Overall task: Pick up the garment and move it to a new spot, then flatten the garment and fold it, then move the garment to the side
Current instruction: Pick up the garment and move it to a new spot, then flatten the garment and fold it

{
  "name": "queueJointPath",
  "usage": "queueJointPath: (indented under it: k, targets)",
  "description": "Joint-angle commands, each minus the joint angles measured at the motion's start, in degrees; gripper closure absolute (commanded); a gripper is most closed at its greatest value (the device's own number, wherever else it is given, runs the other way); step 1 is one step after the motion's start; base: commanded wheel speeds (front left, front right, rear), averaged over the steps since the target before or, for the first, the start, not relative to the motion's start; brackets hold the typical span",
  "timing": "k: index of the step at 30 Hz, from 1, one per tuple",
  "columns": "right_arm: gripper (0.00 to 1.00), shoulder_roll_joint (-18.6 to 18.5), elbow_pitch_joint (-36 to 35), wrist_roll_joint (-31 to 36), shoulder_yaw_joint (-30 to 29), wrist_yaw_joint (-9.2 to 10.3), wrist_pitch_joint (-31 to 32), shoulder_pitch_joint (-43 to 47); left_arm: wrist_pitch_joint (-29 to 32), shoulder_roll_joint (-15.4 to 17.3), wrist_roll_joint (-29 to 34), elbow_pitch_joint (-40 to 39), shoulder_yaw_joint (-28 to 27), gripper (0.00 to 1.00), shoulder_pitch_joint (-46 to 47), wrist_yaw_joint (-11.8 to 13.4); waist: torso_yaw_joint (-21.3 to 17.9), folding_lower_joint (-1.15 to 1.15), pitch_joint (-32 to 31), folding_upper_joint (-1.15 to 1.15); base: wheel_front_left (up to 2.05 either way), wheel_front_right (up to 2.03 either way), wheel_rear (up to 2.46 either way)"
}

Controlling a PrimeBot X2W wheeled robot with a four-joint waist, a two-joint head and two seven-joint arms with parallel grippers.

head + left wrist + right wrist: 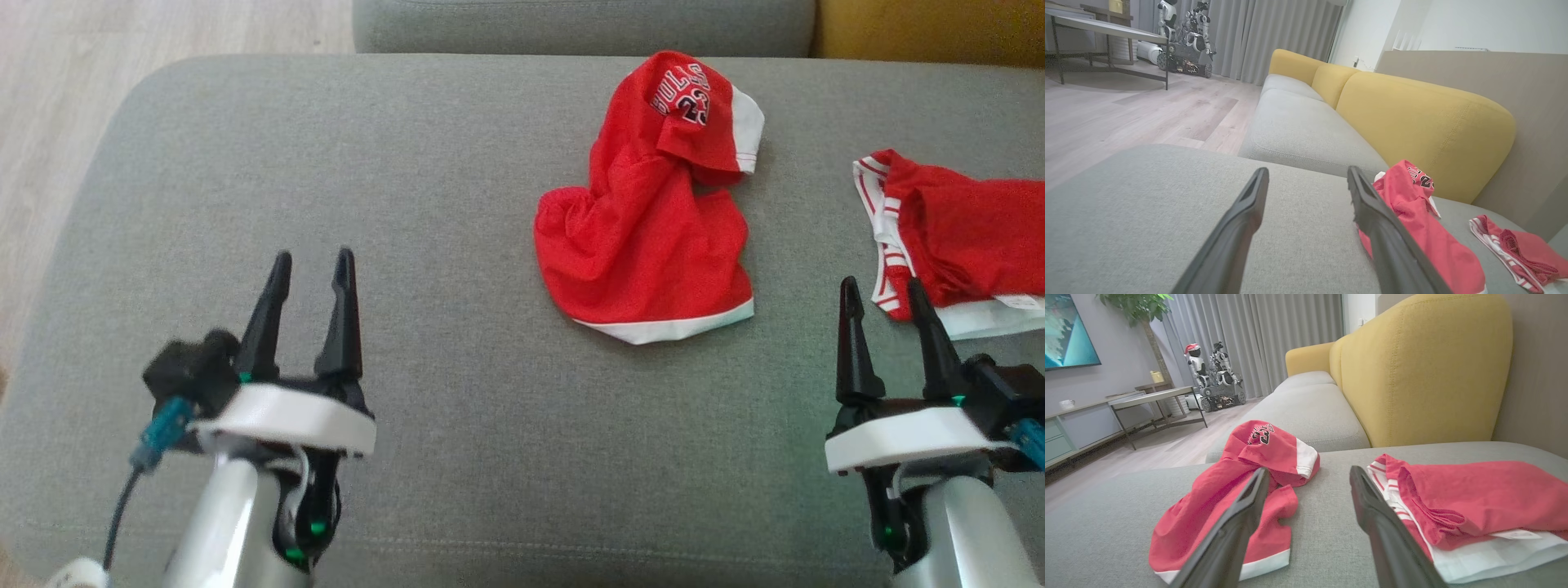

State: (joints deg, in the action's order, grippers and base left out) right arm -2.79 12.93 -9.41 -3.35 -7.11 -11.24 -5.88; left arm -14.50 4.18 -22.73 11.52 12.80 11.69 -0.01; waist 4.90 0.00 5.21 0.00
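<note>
A crumpled red garment (645,220) with white trim and a printed number lies bunched on the grey cushion (408,163), right of centre; it also appears as the red garment (1412,216) and red garment (1237,490) in the wrist views. My left gripper (310,265) hovers open over bare cushion at the lower left, well away from it. My right gripper (882,290) is open at the lower right, between the crumpled garment and a second red piece. Both grippers hold nothing.
A second red and white garment (955,237) lies folded at the cushion's right edge. A yellow backrest (1425,371) rises behind the seat. Wooden floor (49,98) lies beyond the cushion's left edge. A low table (1155,398) and parked robots (1212,375) stand far off.
</note>
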Motion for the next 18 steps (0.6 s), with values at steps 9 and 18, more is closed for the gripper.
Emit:
queueJointPath:
  k: [9, 18]
  targets:
    - [0.0, -0.1, -0.9, -0.2, 1.0, -0.37, 3.3, -1.9, -0.5, -1.2, 2.3, -5.8, -3.9, 0.0, -2.3, -0.5, 0.9, 0.0, 1.0, 0.0, 0.0, 0.0, 0.0]
    - [0.0, -0.1, 6.2, -2.7, 2.1, -0.37, 8.4, -7.1, -0.5, -1.3, 0.8, -6.3, -2.8, 0.0, -0.9, 0.5, 1.9, 0.0, 4.7, 0.0, 0.0, 0.0, 0.0]
